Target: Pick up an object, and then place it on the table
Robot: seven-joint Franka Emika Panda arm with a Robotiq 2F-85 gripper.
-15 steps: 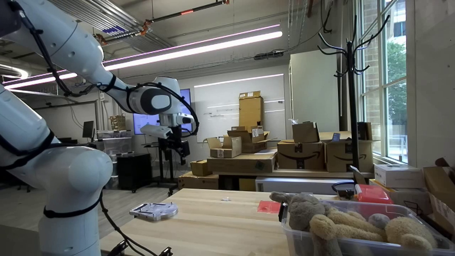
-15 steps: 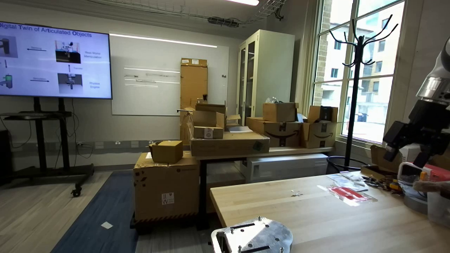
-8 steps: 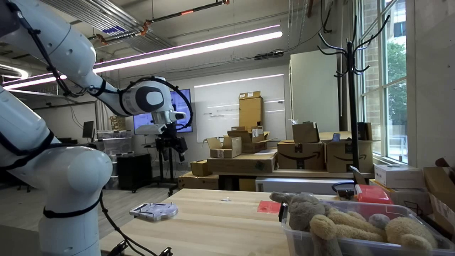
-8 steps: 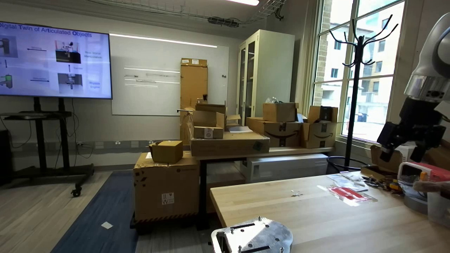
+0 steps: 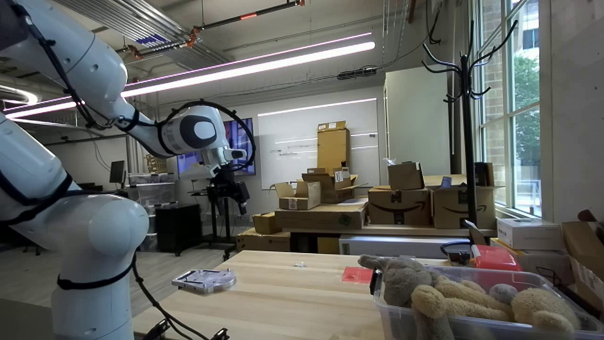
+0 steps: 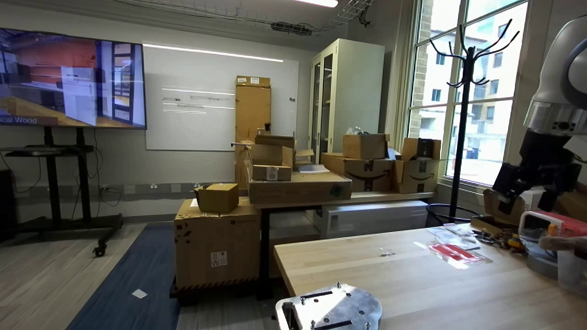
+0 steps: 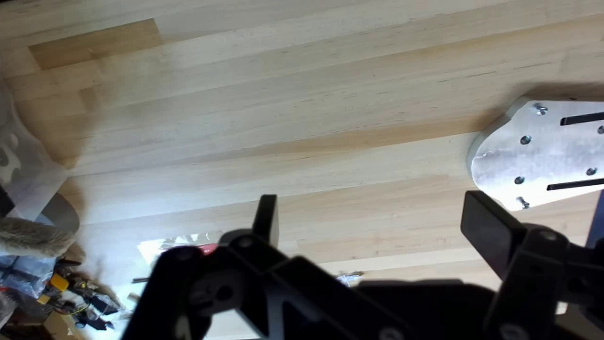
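My gripper [image 7: 370,208] is open with nothing between its fingers. It also shows in both exterior views [image 5: 231,208] [image 6: 526,201], high above the table and pointing down. The pale wood table [image 5: 283,302] shows in both exterior views [image 6: 412,284] and fills most of the wrist view [image 7: 283,118]. The task names no particular object. A silver metal plate [image 5: 205,280] with slots and screws lies near the table's edge; it also shows at the right of the wrist view [image 7: 542,156]. A small clear scrap [image 7: 349,277] lies on the table, partly hidden by the gripper.
A clear plastic bin [image 5: 391,321] with plush toys [image 5: 472,302] stands on the table. A flat red packet [image 6: 454,253] lies nearby. Loose small parts [image 7: 80,297] and a red box [image 5: 495,258] crowd that side. Cardboard boxes [image 5: 398,205] stand behind the table.
My gripper has barely moved, but has turned more upright, mostly in the earlier half second. The wall screen's picture has changed. The table's objects have not moved.
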